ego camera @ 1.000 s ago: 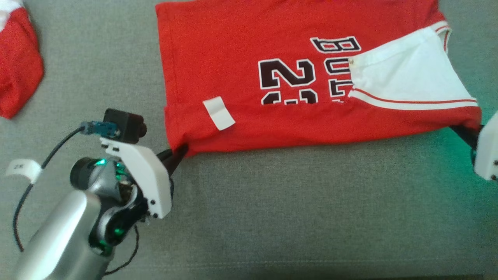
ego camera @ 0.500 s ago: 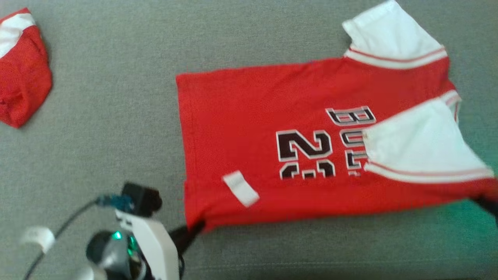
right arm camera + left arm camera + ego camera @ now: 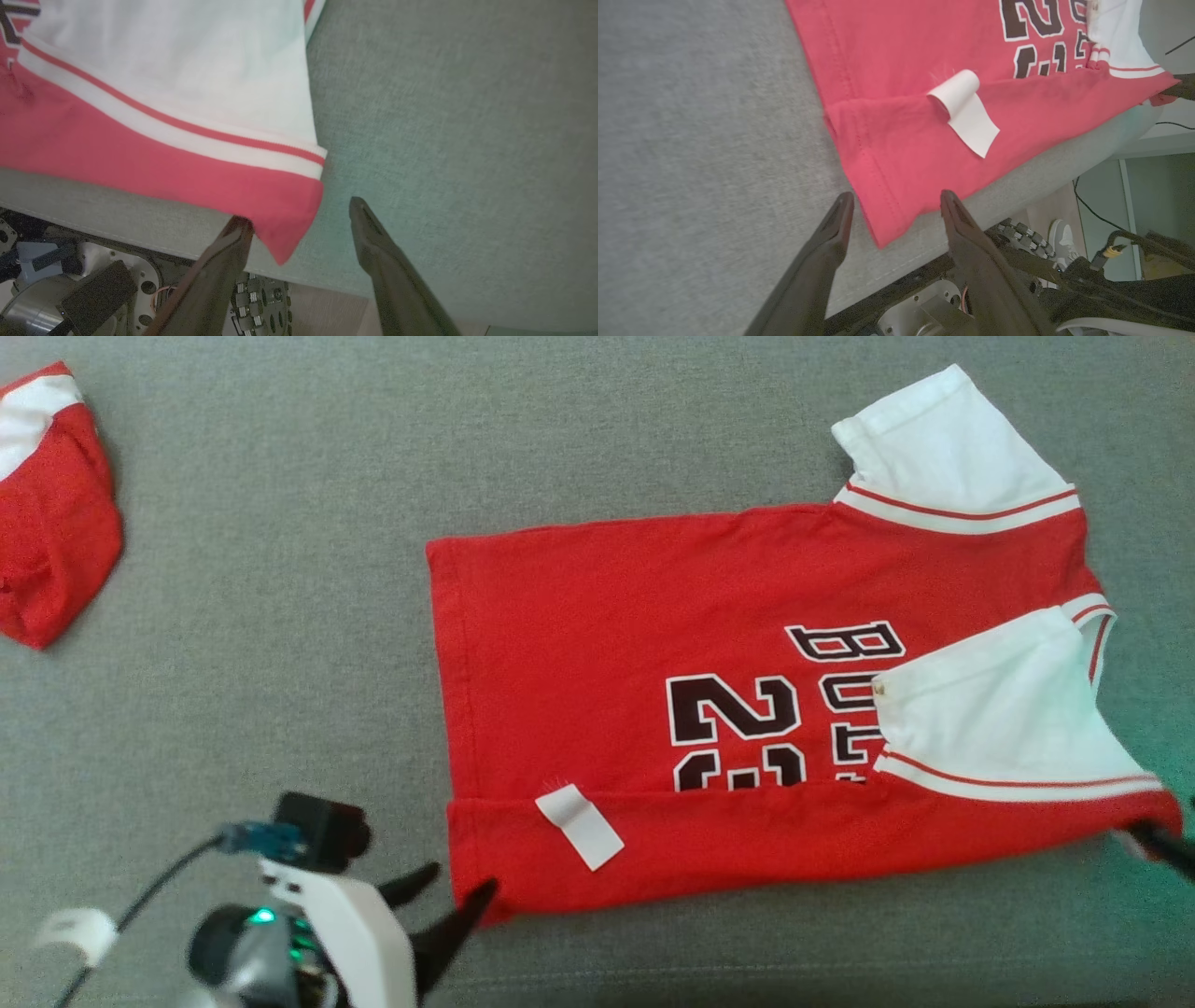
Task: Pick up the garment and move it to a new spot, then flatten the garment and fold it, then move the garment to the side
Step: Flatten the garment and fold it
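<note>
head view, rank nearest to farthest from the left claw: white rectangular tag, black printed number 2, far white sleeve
1. White rectangular tag, just right of the left claw, on the red fabric jersey's folded edge.
2. Black printed number 2, mid-jersey.
3. Far white sleeve, top right.

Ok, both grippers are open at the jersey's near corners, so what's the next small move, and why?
Probably draw both grippers straight back. The left gripper and right gripper stand open with jersey corners between their jaws, and the near strip already lies folded over, so backing off avoids dragging it.
</note>
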Tool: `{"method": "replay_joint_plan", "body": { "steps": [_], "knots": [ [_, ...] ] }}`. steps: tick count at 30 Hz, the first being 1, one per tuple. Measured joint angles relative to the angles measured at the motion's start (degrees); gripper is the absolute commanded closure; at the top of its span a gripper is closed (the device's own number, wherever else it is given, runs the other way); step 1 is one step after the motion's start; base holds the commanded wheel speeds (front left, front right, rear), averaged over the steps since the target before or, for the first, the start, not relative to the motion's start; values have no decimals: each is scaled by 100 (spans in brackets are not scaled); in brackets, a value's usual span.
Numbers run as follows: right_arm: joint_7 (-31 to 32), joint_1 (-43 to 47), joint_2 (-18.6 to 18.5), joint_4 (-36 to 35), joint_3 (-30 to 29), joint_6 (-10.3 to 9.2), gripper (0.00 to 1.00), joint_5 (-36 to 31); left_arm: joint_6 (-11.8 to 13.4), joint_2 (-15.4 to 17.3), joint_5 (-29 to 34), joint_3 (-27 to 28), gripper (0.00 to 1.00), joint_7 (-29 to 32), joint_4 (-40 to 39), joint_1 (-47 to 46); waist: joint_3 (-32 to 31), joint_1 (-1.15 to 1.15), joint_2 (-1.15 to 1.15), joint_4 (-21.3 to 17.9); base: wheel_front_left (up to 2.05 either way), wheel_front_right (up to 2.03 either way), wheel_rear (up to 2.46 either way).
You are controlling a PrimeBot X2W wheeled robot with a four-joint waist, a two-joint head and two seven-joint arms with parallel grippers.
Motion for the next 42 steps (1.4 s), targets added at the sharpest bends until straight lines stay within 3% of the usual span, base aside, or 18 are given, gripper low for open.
{"method": "replay_joint_plan", "body": {
  "steps": [4,5,8,13,19,23,30,42],
  "knots": [
    [-42,-324,-177,-144,-408,0,0,245,21,289,1,259,0,87,-260,-8,80,0,0,0,0,0,0],
    [-144,-804,-177,-147,-706,0,0,249,89,367,89,394,0,88,-277,-188,198,0,0,29,0,0,0],
    [-92,-1727,-177,-187,-680,0,0,226,109,333,286,443,0,129,-90,-1033,443,0,0,112,0,0,0],
    [53,-3369,45,91,-326,0,0,-336,-36,-229,528,246,0,160,543,-2798,943,1,0,290,0,0,0],
    [43,-4592,526,972,170,0,0,-1061,-271,-681,712,-81,0,158,1515,-3724,1308,2,0,572,0,0,0],
    [-168,-4965,797,1670,435,0,0,-1474,-494,-907,715,-291,0,151,1991,-3925,1441,1,0,806,0,0,0],
    [-568,-5427,900,2577,605,0,0,-1840,-683,-1180,732,-448,0,84,2372,-4400,1595,1,0,998,0,0,0],
    [-821,-5877,947,2976,1010,0,0,-1700,-795,-1241,728,-461,0,26,2584,-4664,1689,0,0,922,0,0,0]
  ]
}}
